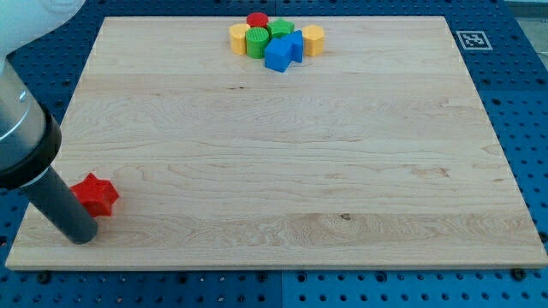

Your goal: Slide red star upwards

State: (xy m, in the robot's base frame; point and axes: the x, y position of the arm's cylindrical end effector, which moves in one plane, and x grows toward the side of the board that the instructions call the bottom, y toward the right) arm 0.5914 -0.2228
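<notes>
Sitting low at the view's bottom-left, my tip (81, 237) is planted on the pale wooden tabletop (291, 162), right against the small red star-shaped block (96, 193), on its lower-left side. No claw on this rig, just the dark rod, so nothing to open or close. Tip looks to be below the star w/ a reason: a push from there sends it toward the view's top, which is the job. Slightly left of centre tho, so star may drift right or spin. Task looks barely begun; star's near the bottom-left corner. Middle of the board, nothing. Far end, top-centre, a tight cluster: two blue blocks (282, 51), green cylinder (256, 41), another green block (281, 31), yellow ones (313, 39) either side, a red cylinder (258, 19) at the back. Well apart from the star, not in the way.
</notes>
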